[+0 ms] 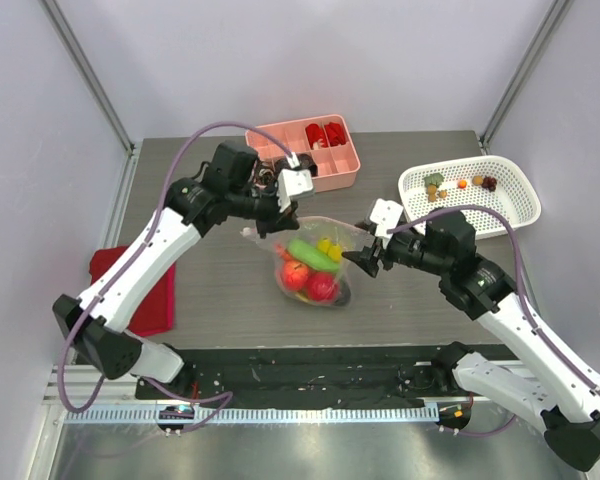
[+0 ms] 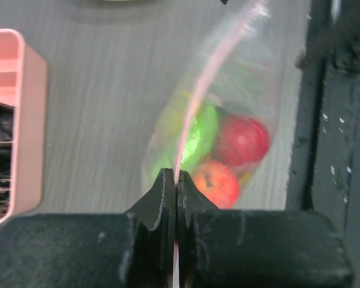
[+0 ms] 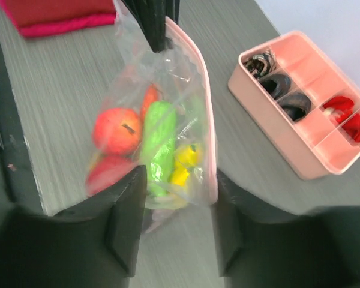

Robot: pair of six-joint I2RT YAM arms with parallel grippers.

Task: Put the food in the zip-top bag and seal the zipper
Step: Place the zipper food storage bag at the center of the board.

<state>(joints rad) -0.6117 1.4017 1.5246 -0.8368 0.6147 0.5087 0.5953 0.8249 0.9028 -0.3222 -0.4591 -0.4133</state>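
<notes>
left claw [image 2: 175, 180]: clamped tight on the zipper [image 2: 198, 102] end
right claw [image 3: 174, 222]: spread wide, straddling far end of the zip-top bag [image 3: 180, 78]
food [image 1: 320, 287]: inside it, middle of the surface [image 1: 220, 300]
room: pink tray [image 1: 330, 183] just behind, basket [image 1: 510, 195] well apart

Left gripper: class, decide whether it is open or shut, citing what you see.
The left gripper is shut: its fingers press together with the zipper pinched between them.

On the table [image 1: 220, 290] before you, clear crinkly plastic zip-top bag [image 1: 315, 262] with small toy fruits and vegetables [image 1: 310, 275] inside, your left pincer [image 1: 272, 228] at its left end, right pincer [image 1: 365, 258] at its right, pink plastic compartment tray [image 1: 330, 183] behind it, white mesh basket [image 1: 515, 205] far right, red cloth [image 1: 150, 295] left.
</notes>
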